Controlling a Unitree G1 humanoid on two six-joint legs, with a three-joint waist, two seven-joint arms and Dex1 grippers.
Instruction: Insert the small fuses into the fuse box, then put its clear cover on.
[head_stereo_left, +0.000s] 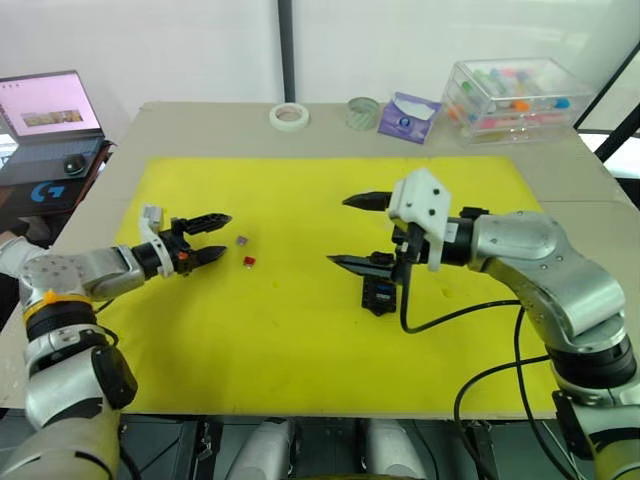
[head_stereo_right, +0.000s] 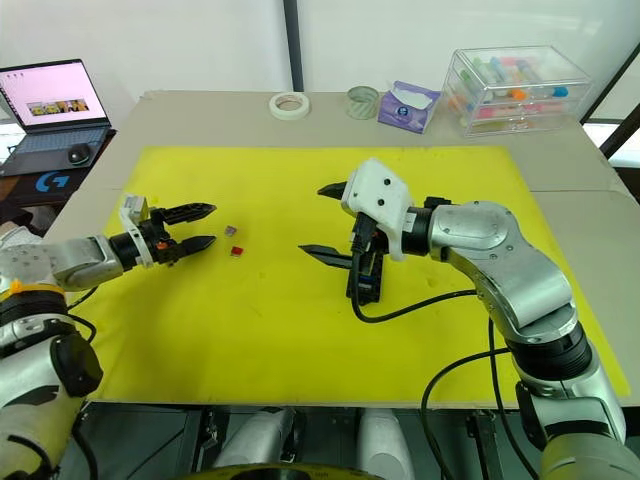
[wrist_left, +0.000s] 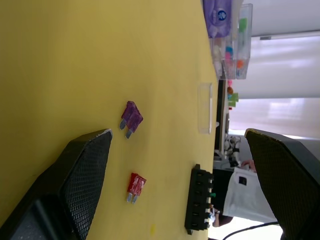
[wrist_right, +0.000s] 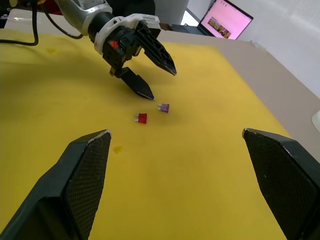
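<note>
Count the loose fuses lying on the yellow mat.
2. A red fuse and a purple fuse lie side by side on the yellow mat, just beyond the open left gripper. Others may be hidden behind the right gripper.

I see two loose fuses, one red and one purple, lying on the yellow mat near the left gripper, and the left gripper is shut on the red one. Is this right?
Not quite. The left gripper is open and holds nothing. The right wrist view shows its fingers spread, with the red fuse and the purple fuse lying free on the yellow mat just beyond the fingertips. The rest is right.
</note>
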